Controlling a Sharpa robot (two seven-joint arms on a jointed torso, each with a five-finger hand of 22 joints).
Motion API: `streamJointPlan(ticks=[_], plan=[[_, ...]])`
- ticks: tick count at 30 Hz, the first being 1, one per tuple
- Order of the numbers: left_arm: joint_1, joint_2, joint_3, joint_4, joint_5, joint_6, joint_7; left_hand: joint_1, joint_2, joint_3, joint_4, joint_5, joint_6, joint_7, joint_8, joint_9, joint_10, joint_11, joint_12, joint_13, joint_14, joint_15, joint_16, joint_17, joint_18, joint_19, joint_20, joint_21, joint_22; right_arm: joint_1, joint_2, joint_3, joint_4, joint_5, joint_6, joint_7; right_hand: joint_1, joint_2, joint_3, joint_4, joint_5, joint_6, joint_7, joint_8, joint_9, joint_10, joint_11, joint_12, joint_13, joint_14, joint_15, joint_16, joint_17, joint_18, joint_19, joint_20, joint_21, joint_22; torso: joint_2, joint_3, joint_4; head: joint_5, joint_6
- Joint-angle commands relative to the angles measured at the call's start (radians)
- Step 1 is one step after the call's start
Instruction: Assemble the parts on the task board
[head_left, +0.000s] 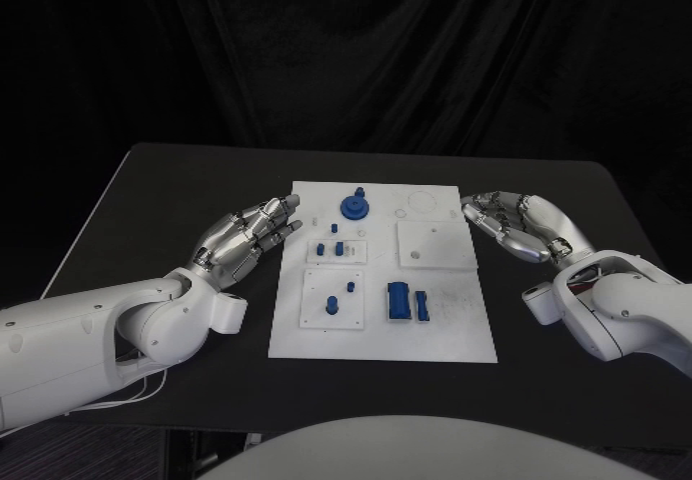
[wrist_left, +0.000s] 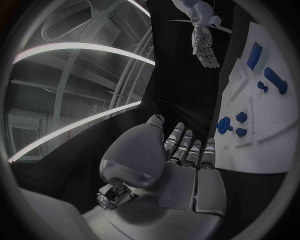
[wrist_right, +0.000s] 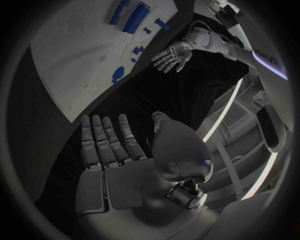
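the left hand (head_left: 253, 232) hovers at the task board's (head_left: 447, 340) nine o'clock edge, palm flat, fingers (head_left: 277, 212) released and holding nothing. the board sits mid-table (head_left: 173, 180); a round blue part (head_left: 355, 208) stands at its twelve o'clock, small pegs (head_left: 336, 247) near the centre, two blue blocks (head_left: 405, 302) toward five o'clock. assembly looks barely begun, several recesses still unfilled. the right hand (head_left: 522, 228) is moving and opening at three o'clock, fingers extended, loosely curved, grasping nothing.
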Motion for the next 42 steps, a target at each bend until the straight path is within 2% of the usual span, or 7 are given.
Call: streamJointPlan(ticks=[1, 13, 14, 18, 21, 33, 42], plan=[[0.003, 0.007, 0.0, -0.01, -0.041, -0.041, 0.102, -0.014, 0.002, -0.022, 0.005, -0.027, -0.074, -0.049, -0.013, -0.019, -0.019, -0.009, -0.024, -0.004, -0.019, -0.014, -0.025, -0.006, -0.002, -0.013, -0.016, -0.005, -0.017, -0.002, 0.01, 0.001, -0.02, 0.34, 0.25, 0.2, -0.03, 0.019, -0.051, 0.001, -0.046, -0.103, -0.051, -0.056, -0.06, -0.129, -0.039, -0.082, -0.094, -0.161, -0.007, -0.053, -0.078, -0.007, -0.167, 0.006, -0.018, -0.185, -0.021, 0.0042, -0.0027, -0.001, 0.0], [0.003, 0.034, 0.0, -0.048, -0.06, -0.054, 0.113, -0.086, 0.03, -0.123, 0.005, -0.122, -0.209, -0.195, -0.024, -0.038, -0.074, -0.065, -0.122, -0.014, -0.033, -0.003, -0.055, -0.014, 0.003, -0.026, 0.02, -0.008, -0.049, -0.019, 0.033, 0.001, -0.064, 0.428, 0.398, 0.265, -0.023, 0.077, -0.167, -0.001, -0.099, -0.225, -0.149, -0.1, -0.137, -0.233, -0.085, -0.117, -0.184, -0.283, -0.024, -0.07, -0.135, -0.003, -0.218, 0.005, -0.028, -0.272, -0.03, 0.014, -0.0005, -0.02, 0.0], [0.0, 0.031, 0.0, -0.047, -0.042, -0.041, 0.001, -0.469, -0.05, -0.044, -0.084, -0.242, -0.286, -0.13, -0.053, -0.069, -0.166, -0.116, -0.172, -0.044, -0.033, -0.108, -0.055, -0.014, -0.047, -0.041, -0.055, -0.021, -0.108, -0.015, 0.033, 0.0, -0.062, 0.364, 0.316, 0.211, -0.304, 0.009, -0.09, -0.09, -0.156, -0.273, -0.08, -0.135, -0.19, -0.275, -0.124, -0.164, -0.244, -0.327, -0.093, -0.088, -0.149, -0.069, -0.238, -0.085, -0.035, -0.314, -0.028, 0.0111, 0.0006, -0.02, 0.0], [-0.001, 0.036, 0.005, -0.048, -0.042, -0.057, -0.003, -0.562, -0.063, -0.031, -0.101, -0.271, -0.302, -0.13, -0.053, -0.069, -0.166, -0.116, -0.188, -0.044, -0.033, -0.034, -0.055, -0.014, -0.047, -0.041, -0.043, -0.021, -0.108, -0.02, 0.046, 0.01, -0.068, 0.375, 0.299, 0.211, -0.611, -0.043, -0.009, -0.186, -0.225, -0.399, -0.08, -0.224, -0.19, -0.275, -0.213, -0.269, -0.244, -0.327, -0.167, -0.088, -0.149, -0.069, -0.238, -0.183, -0.035, -0.314, -0.032, 0.0124, -0.0008, -0.02, 0.008], [-0.003, 0.047, 0.015, -0.052, -0.042, -0.091, -0.011, -0.657, -0.083, -0.011, -0.121, -0.302, -0.321, -0.13, -0.053, -0.069, -0.166, -0.116, -0.201, -0.044, -0.033, -0.108, -0.055, -0.014, -0.056, -0.041, -0.062, -0.021, -0.108, -0.029, 0.07, 0.029, -0.08, 0.398, 0.265, 0.211, -0.762, -0.128, 0.079, -0.293, -0.3, -0.399, -0.08, -0.224, -0.19, -0.275, -0.213, -0.269, -0.244, -0.327, -0.248, -0.088, -0.149, -0.069, -0.238, -0.291, -0.035, -0.314, -0.038, 0.0149, -0.0034, -0.02, 0.025], [-0.025, 0.16, 0.121, -0.087, -0.045, -0.428, -0.089, -0.946, -0.14, 0.047, -0.186, -0.394, -0.376, -0.13, -0.053, -0.069, -0.166, -0.116, -0.297, -0.044, -0.033, -0.108, -0.055, -0.014, -0.155, -0.041, -0.112, -0.021, -0.108, -0.115, 0.289, 0.199, -0.191, 0.597, -0.033, 0.214, -0.956, -0.128, 0.079, -0.293, -0.3, -0.399, -0.08, -0.224, -0.19, -0.275, -0.213, -0.269, -0.244, -0.327, -0.248, -0.088, -0.149, -0.069, -0.238, -0.291, -0.035, -0.314, -0.106, 0.0395, -0.0294, -0.018, 0.19], [-0.04, 0.236, 0.193, -0.111, -0.046, -0.658, -0.143, -1.08, -0.227, 0.129, -0.218, -0.436, -0.464, -0.13, -0.053, -0.069, -0.166, -0.116, -0.297, -0.044, -0.033, -0.108, -0.055, -0.014, -0.155, -0.041, -0.195, -0.021, -0.108, -0.141, 0.354, 0.249, -0.223, 0.656, -0.121, 0.215, -0.956, -0.128, 0.079, -0.293, -0.3, -0.399, -0.08, -0.224, -0.19, -0.275, -0.213, -0.269, -0.244, -0.327, -0.248, -0.088, -0.149, -0.069, -0.238, -0.291, -0.035, -0.314, -0.138, 0.0511, -0.0416, -0.018, 0.267]])
